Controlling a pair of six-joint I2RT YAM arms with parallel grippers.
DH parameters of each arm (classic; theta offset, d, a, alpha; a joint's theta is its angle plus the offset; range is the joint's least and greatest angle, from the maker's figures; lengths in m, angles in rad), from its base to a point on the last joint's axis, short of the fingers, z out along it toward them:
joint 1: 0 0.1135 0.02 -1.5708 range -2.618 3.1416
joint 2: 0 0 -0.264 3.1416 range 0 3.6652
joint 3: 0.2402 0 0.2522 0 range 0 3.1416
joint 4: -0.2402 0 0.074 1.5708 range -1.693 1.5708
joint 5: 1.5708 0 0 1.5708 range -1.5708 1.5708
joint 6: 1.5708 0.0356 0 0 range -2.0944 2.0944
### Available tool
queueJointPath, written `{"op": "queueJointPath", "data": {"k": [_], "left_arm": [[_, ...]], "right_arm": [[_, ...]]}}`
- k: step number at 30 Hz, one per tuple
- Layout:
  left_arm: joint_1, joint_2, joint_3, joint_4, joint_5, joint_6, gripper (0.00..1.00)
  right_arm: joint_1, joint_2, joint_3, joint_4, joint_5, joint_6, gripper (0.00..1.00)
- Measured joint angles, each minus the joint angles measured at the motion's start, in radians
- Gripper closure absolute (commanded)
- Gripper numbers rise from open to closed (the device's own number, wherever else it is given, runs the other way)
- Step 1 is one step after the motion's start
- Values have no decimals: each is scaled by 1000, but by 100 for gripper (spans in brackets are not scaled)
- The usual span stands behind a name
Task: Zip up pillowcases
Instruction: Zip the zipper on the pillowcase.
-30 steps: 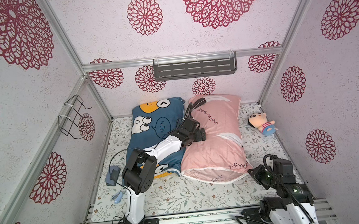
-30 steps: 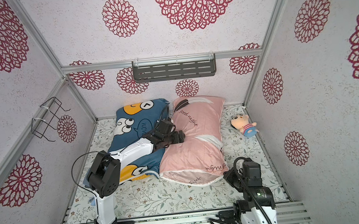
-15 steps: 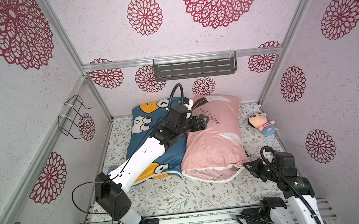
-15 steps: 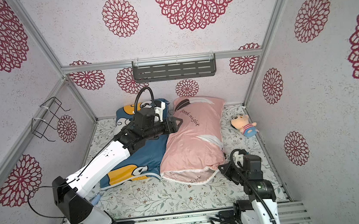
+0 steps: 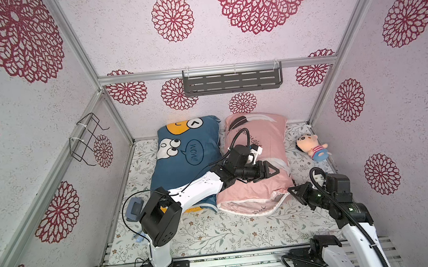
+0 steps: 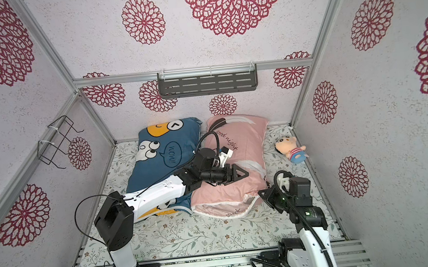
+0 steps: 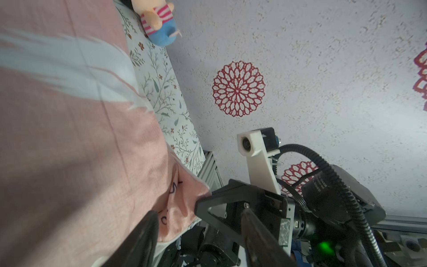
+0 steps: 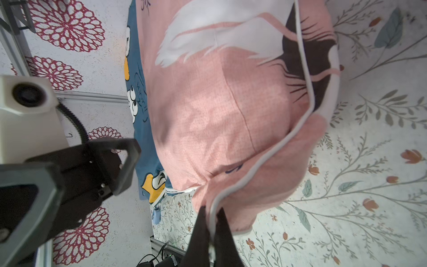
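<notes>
— From above, where are they?
— In both top views the blue pillowcase (image 5: 183, 155) and the pink pillowcase (image 5: 256, 138) lie side by side, touching, on the floral sheet (image 5: 217, 232). The left hand (image 5: 275, 171) is over the pink one's middle. The right hand (image 5: 292, 190) is at its near corner, where the end gapes (a doll (image 5: 312, 147) lies apart, by the wall).
— Left wrist view?
— Its fingers (image 7: 145, 235) stand apart, released, with pink cloth below them.
— Right wrist view?
— The right hand is clenched on the pink pillowcase's white trim (image 8: 272, 150). The blue one shows beyond.
</notes>
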Motion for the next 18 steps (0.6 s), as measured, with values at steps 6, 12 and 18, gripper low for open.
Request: {"op": "queueJointPath", "data": {"k": [6,12,18], "left_arm": [[-32,0,-62,126,48,-113,41],[-44,0,-61,175,63,-153,41],[-52,15,-61,185,76,-177,42]], "right_arm": [[-12,16,-22,92,2,61,100],[-16,40,-35,168,6,103,100],[-16,31,-65,237,3,147,100]]}}
